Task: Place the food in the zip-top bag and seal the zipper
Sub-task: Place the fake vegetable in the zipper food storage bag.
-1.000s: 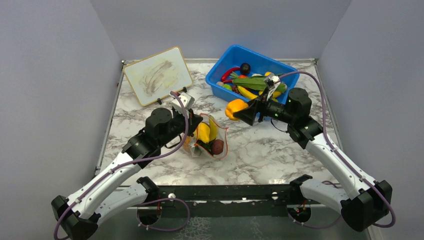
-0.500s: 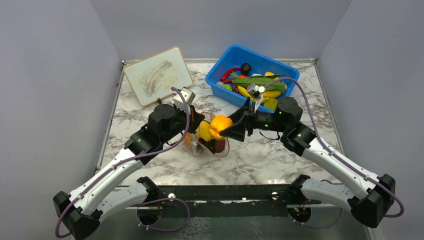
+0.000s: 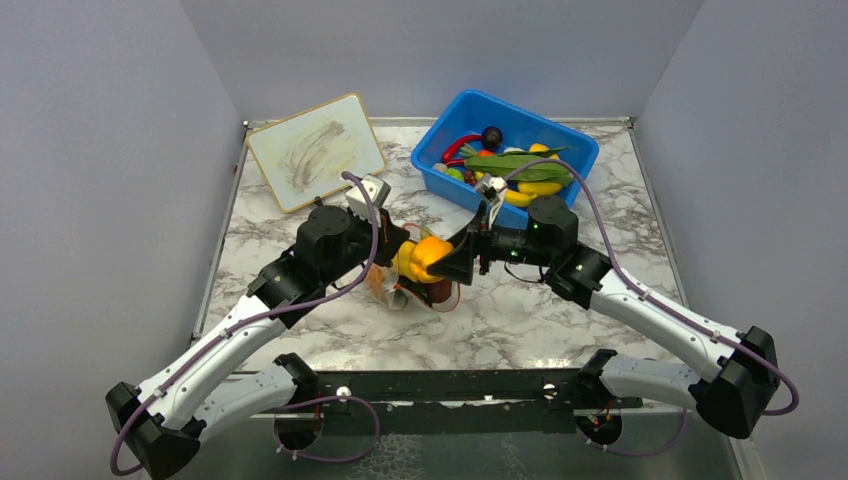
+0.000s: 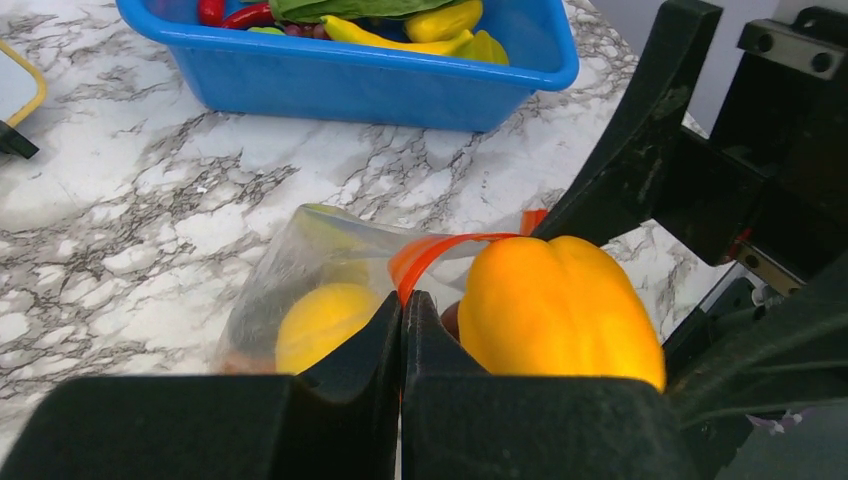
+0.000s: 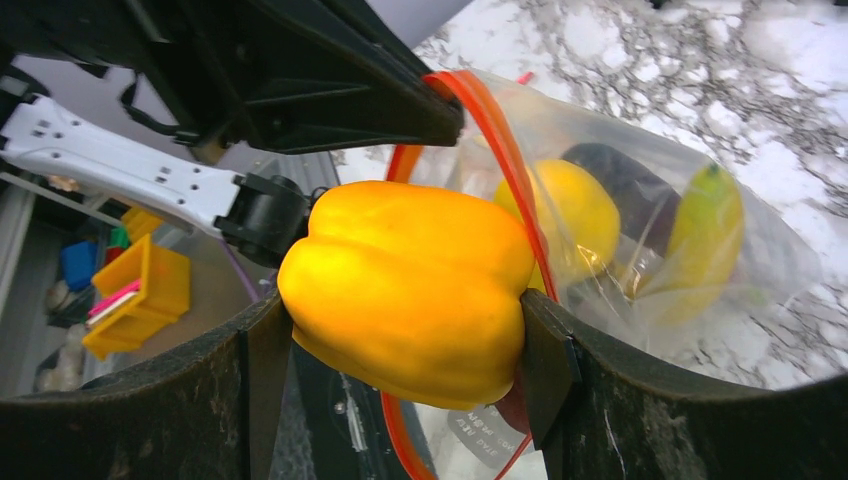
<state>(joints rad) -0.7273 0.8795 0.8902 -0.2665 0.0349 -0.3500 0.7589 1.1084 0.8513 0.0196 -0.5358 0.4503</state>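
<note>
A clear zip-top bag (image 5: 690,270) lies near the middle of a marble table (image 3: 560,310), nearer and to the left of a blue bin (image 4: 350,85) of toy food. The left gripper (image 4: 402,325), fingers pressed together, pinches the red-orange zipper (image 4: 440,250) and lifts 1 side of the mouth. The right gripper (image 5: 405,350), jaws spread wide, clamps a yellow-orange toy pepper (image 4: 560,310) right at that mouth, half across the strip. Inside the bag sit a round yellow fruit (image 5: 575,215) and other pieces. To do this step well, the right arm should probably push the pepper past the strip before letting go, while the left hand holds the mouth up and taut, so the pepper neither snags the zipper nor rolls back out.
</note>
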